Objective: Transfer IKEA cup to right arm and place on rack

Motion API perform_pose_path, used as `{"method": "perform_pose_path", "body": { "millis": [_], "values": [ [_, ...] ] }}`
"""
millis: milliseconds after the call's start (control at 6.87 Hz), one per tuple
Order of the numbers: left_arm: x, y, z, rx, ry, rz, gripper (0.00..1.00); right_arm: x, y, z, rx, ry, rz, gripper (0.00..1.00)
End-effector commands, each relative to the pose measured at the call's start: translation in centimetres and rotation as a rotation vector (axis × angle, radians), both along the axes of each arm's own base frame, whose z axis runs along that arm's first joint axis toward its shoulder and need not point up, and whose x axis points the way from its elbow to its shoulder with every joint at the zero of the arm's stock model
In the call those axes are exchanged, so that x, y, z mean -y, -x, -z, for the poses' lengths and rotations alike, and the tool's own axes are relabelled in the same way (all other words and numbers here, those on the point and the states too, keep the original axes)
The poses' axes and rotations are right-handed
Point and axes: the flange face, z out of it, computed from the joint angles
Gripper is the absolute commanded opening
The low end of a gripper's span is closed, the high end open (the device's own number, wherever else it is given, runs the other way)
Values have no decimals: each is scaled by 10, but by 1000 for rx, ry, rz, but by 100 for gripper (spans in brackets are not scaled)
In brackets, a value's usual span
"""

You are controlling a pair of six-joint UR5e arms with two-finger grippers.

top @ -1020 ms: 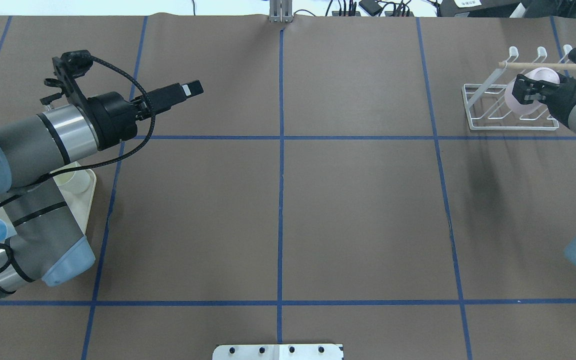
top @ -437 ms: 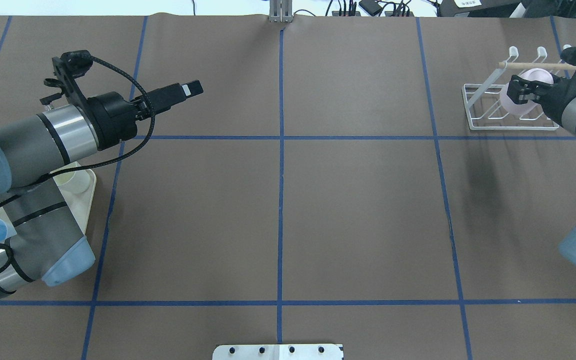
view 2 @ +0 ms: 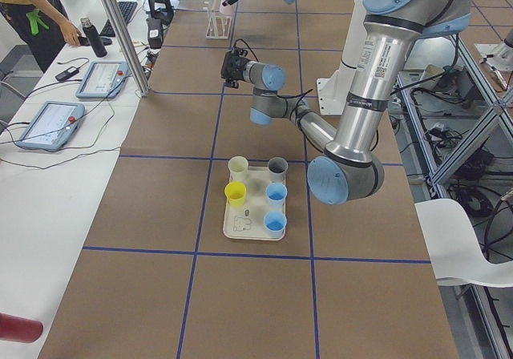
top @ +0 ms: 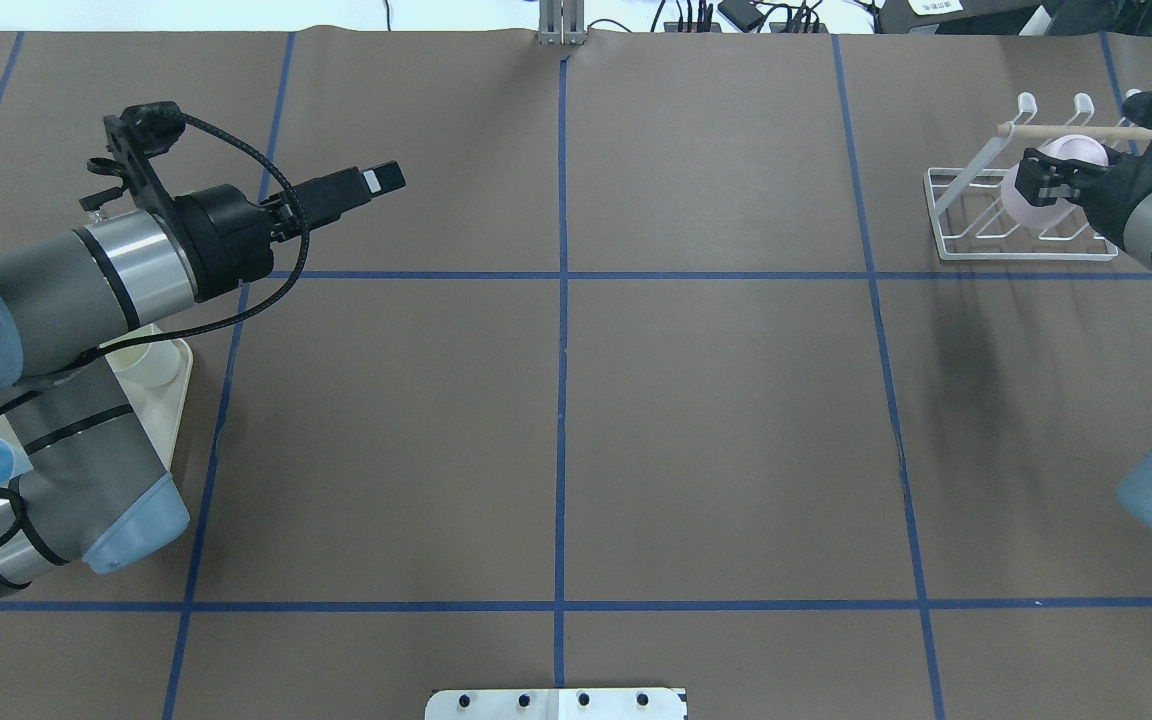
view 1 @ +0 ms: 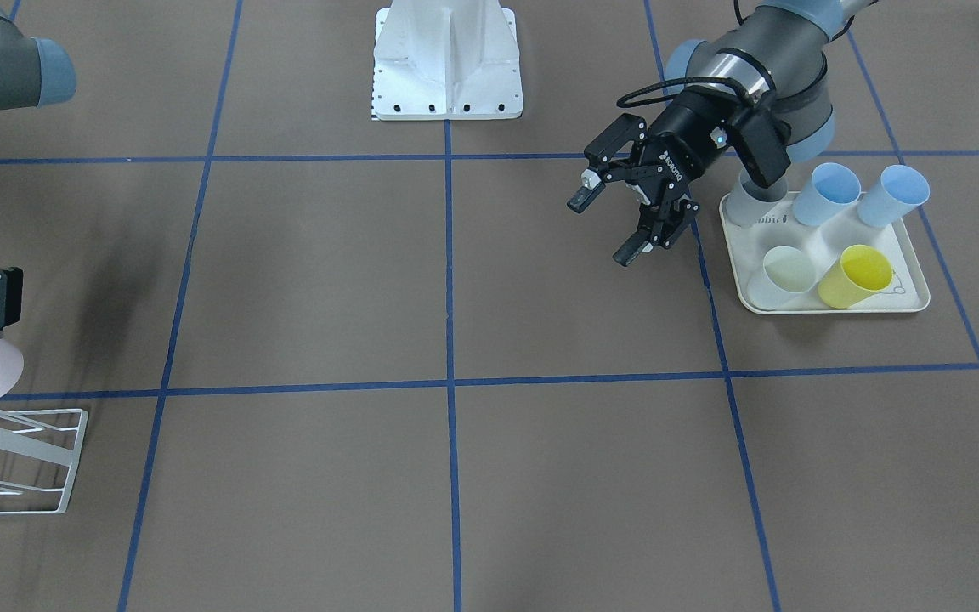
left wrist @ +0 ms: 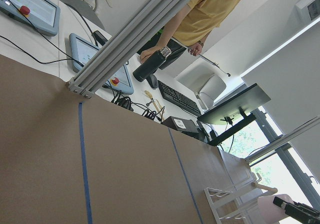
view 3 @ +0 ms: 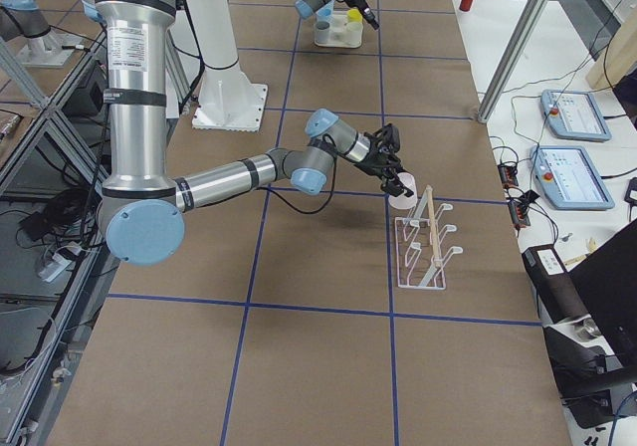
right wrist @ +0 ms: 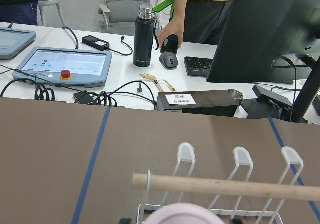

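Showing the left pincer (top: 384,178) spread and empty at upper left; at upper right the right pincer (top: 1044,178) clenches the pink cup (top: 1031,212) over the rack (top: 1016,257). Cup looks light, stiff, slick plastic; pinching its wall near the rim seems apt

Bright, even overhead light — soft smeared shadows on the table (top: 736,420), sharp focus, the window (left wrist: 252,136) blown out.
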Motion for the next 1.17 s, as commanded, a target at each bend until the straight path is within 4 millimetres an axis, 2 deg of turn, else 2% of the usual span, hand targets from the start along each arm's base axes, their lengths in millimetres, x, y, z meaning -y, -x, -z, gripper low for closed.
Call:
{"method": "perform_pose_path", "body": {
  "millis": [0, 728, 1020],
  "values": [
    [0, 2, -1, -4, 7, 29, 99, 2, -4, 0, 1, 0, -8, 0],
    [-1, 1, 0, -7, 6, 29, 99, 7, -2, -13, -10, 21, -14, 0],
    [-2, 2, -9, 7, 16, 29, 99, 18, 9, -20, -9, 36, -8, 0]
  ]
}}
